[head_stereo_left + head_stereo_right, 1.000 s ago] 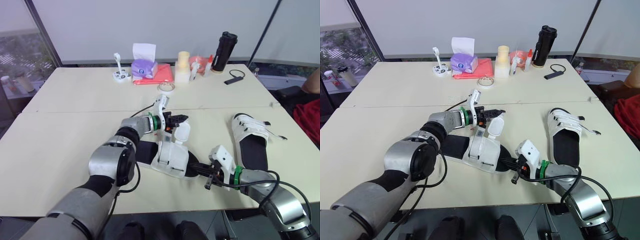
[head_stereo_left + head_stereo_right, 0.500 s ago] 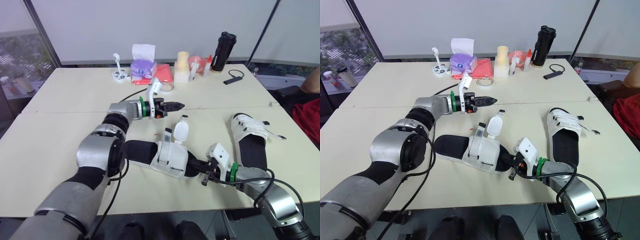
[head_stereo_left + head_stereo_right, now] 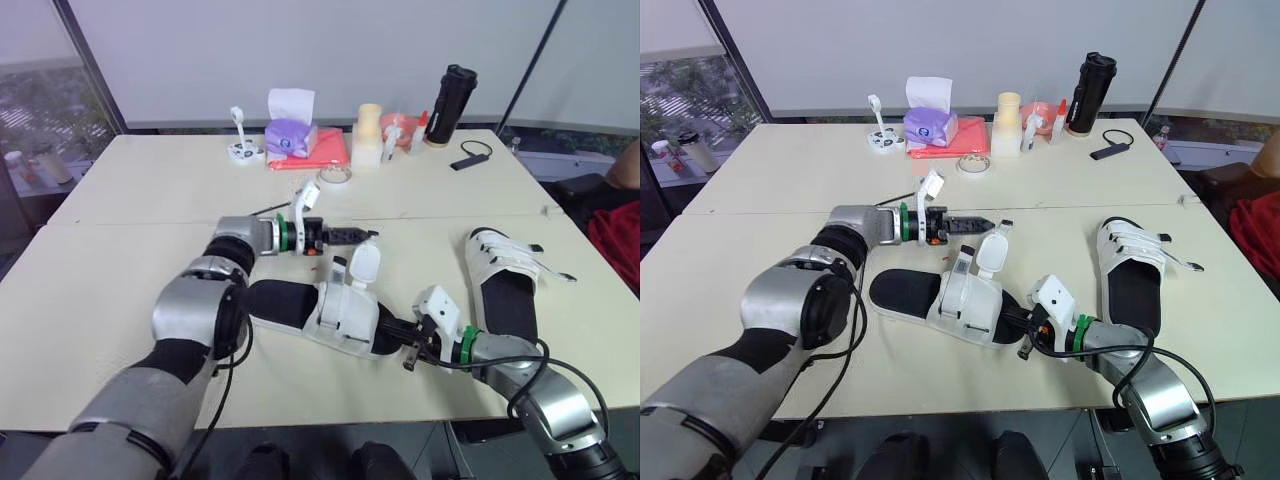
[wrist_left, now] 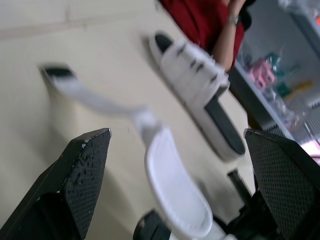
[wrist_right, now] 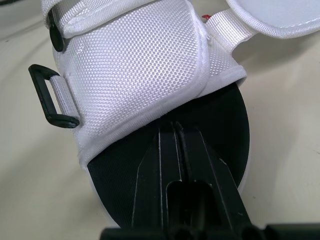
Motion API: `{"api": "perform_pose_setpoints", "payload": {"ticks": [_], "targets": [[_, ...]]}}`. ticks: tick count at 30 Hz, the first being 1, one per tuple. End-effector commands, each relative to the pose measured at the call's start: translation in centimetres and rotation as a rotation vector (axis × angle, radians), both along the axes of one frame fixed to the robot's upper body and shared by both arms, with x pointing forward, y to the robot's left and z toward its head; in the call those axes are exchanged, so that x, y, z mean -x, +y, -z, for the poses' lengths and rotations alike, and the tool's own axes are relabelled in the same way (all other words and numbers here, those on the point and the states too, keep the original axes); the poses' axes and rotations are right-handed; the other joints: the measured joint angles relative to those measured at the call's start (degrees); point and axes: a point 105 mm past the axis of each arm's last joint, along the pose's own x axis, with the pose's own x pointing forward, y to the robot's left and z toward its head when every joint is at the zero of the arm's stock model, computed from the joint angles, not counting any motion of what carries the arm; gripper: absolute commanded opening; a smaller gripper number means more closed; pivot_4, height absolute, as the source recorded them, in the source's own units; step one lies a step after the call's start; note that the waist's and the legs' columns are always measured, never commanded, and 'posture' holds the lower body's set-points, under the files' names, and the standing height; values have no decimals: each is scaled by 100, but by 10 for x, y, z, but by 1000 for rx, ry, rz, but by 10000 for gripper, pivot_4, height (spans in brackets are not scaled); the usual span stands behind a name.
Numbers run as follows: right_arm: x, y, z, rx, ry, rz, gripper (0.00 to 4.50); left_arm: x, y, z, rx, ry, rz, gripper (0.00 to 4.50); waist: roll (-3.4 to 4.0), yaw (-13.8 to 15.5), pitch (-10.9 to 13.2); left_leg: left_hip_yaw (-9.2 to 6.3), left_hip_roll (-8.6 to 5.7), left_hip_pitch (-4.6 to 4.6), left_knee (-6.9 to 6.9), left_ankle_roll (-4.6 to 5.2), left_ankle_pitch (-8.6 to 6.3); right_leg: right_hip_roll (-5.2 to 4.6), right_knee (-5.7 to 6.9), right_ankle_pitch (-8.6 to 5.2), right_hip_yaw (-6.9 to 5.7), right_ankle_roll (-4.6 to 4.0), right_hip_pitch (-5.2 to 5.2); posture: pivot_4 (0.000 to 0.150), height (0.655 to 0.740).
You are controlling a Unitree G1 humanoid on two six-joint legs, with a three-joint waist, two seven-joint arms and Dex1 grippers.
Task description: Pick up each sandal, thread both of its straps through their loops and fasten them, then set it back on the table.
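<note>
1. We see the near sandal [image 3: 330, 315] lying flat on the cream table [image 3: 120, 260], at the front between the 2 arms. It has a long black footbed [image 5: 227, 130] and a broad white upper [image 5: 140, 65] of coarse woven fabric.
2. 1 strap [image 3: 362, 265] of this sandal stands up unfastened. It is a smooth, rounded white flap that narrows to a thin band with a dark tip.
3. A black rectangular loop [image 5: 50, 97] hangs on a short woven tab at the side of the upper, with nothing threaded through it.
4. The left gripper [image 3: 355, 235] reaches in well above the table, just beyond the raised strap. Its 2 black, pebbled fingers [image 4: 75, 190] are spread wide and hold nothing.
5. The right gripper [image 3: 410, 350] lies at the sandal's open end. Its 2 fingers [image 5: 172, 150] are pressed together with just a thin seam between them, and their tips lie over the black footbed at the edge of the white upper. We cannot tell whether they pinch anything.
6. The second sandal [image 3: 505, 285] lies flat to the right, well apart from the first. It has the same black footbed and 2 white straps across it.
7. A tape roll [image 3: 333, 175], a purple tissue box [image 3: 290, 135] and a tall black bottle [image 3: 450, 90] stand at the far side of the table.
8. A person's hand [image 4: 235, 7] and red clothing [image 4: 210, 20] show beyond the second sandal in the left wrist view.
</note>
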Motion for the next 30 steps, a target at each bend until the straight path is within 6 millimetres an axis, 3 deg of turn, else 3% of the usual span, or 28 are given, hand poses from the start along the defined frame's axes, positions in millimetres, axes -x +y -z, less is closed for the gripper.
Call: {"api": "perform_pose_setpoints", "payload": {"ticks": [1, 4, 8, 11, 18, 24, 27, 30], "targets": [[6, -2, 15, 26, 57, 24, 0, -1, -7, -3, -13, -2, -7, 44045, 0, 2, 0, 0, 0, 0, 0, 0, 0, 0, 0, 0, 0, 0, 0, 1500, 7400], [8, 0, 16, 25, 54, 31, 0, 1, -13, 2, -45, -5, 4, 44045, 0, 1, 0, 0, -1, 0, 0, 0, 0, -1, 0, 0, 0, 0, 0, 1500, 7400], [12, 1, 19, 30, 55, 41, 0, 1, -27, -6, -1, -22, -9, 44045, 0, 13, 0, 0, -1, -1, 0, 0, 0, -2, -1, 0, 0, 0, 0, 1500, 7400], [14, 2, 20, 26, 57, 51, 0, -1, -33, -8, 6, -38, -26, 36105, 0, 11, 0, 0, -2, 0, 0, 0, 0, -2, -1, 0, 0, 1, 1, 1500, 7400], [15, 4, 20, 23, 55, 56, 0, -1, -37, -11, 7, -76, -14, 1121, 0, 10, -1, 0, -2, 0, 0, 0, 0, -2, -1, 0, 0, 1, 1, 1500, 7400], [15, 4, 20, 26, 52, 53, 0, -5, -34, -21, -21, -210, 7, 1121, 0, 5, -1, 0, -2, 1, 0, 0, 0, -1, -1, 0, 0, 1, 1, 1500, 7400], [16, 3, 22, 31, 57, 48, 0, -8, -30, -51, -48, -533, 100, 1121, 0, 6, 0, 0, -2, 0, 0, 0, 0, -1, -1, 0, 0, 1, 1, 1500, 7400], [17, 2, 23, 33, 61, 43, 0, -5, -31, -65, -89, -795, 155, 1121, 0, 15, 0, 2, -1, 0, -1, -1, 0, -2, -2, 0, 0, 0, 0, 1500, 7400]]}}
